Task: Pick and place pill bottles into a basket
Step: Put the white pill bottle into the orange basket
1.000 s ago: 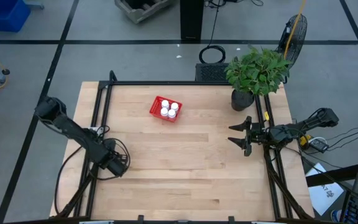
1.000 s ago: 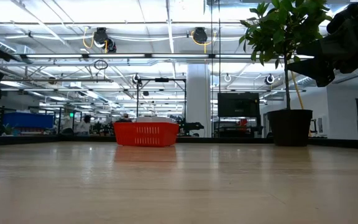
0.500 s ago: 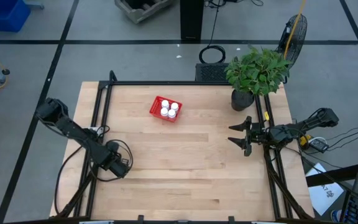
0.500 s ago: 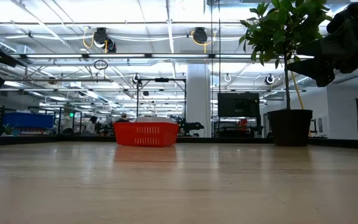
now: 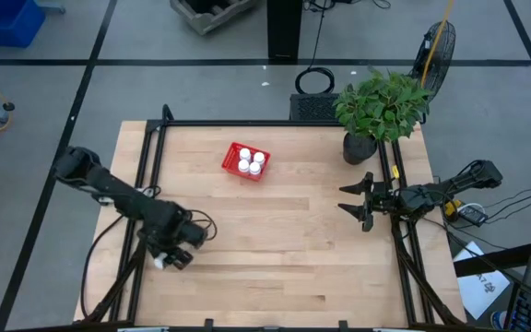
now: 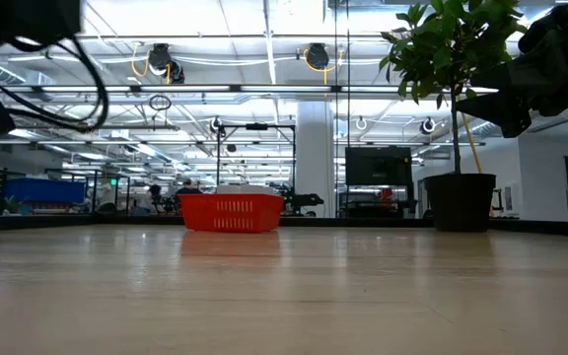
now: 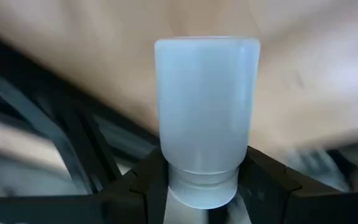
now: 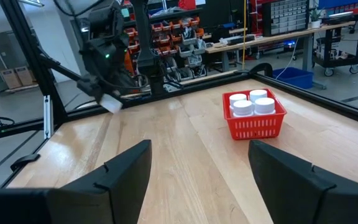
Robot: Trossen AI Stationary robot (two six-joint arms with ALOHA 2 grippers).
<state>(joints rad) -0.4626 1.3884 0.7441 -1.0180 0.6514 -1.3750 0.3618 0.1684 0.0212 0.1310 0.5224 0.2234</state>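
Left gripper (image 5: pixel 167 259): jaws pinched 1 pill bottle (image 7: pixel 206 118) at its capped end; the bottle's body projected forward from between the jaws.
Held bottle, high view: a white end showed at the jaws, above the near-left part of the tabletop (image 5: pixel 284 249).
Held bottle, right wrist view: a white shape at the far arm's tip, raised off the tabletop.
Right gripper (image 5: pixel 356 199): jaws spread, nothing between them; positioned over the right edge of the tabletop.
Basket (image 5: pixel 246 161): red, standing on the tabletop well apart from both sets of jaws, ahead of the right jaws in the right wrist view.
Basket contents: 4 pill bottles (image 8: pixel 250 103) stood upright inside, white caps up, packed close together.
Plant pot (image 5: pixel 359 148): black, with a leafy plant, near the right jaws on the far-right corner.
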